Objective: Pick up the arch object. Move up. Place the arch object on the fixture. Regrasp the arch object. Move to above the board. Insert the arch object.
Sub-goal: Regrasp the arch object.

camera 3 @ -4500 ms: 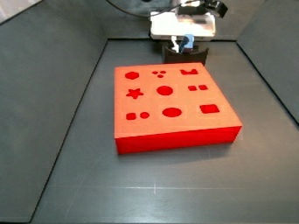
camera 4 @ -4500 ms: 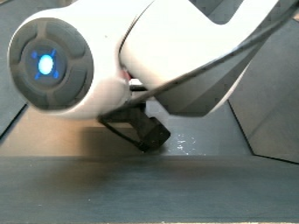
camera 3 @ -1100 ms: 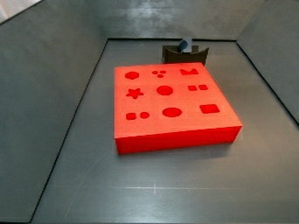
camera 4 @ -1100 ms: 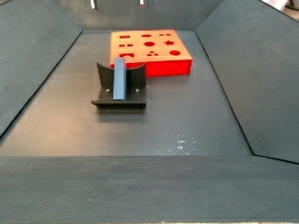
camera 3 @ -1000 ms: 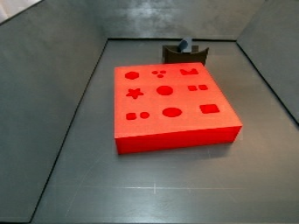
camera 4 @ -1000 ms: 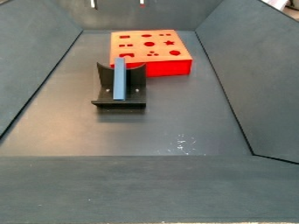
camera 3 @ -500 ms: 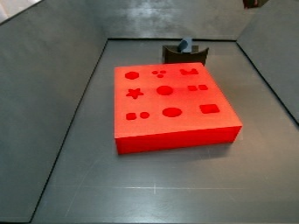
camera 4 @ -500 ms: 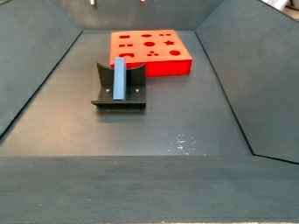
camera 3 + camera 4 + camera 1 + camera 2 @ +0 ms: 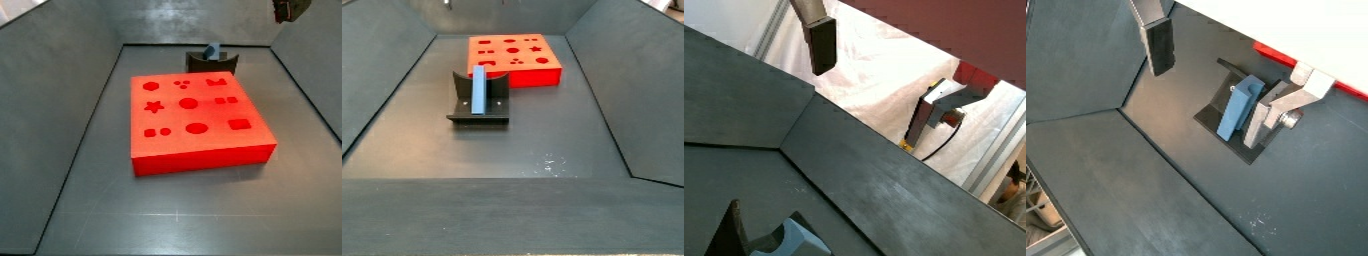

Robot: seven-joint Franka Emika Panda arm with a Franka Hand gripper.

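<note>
**Gripper re-enters frame, arch on fixture**

Gripper [image 9: 291, 9] now larger at a side view's top edge than 0.5 s ago; jaws apart, empty in both wrist views. Arch object [image 9: 478, 89] stands upright on fixture [image 9: 478, 113], beside board [image 9: 512, 58]. Only a wrist view shows a finger [image 9: 1158, 45] high above.

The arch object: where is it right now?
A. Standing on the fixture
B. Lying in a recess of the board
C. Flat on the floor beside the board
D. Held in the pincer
A. In a side view the arch object stands upright on the fixture, apart from the board; the pincer is raised, its fingers holding nothing.
</note>
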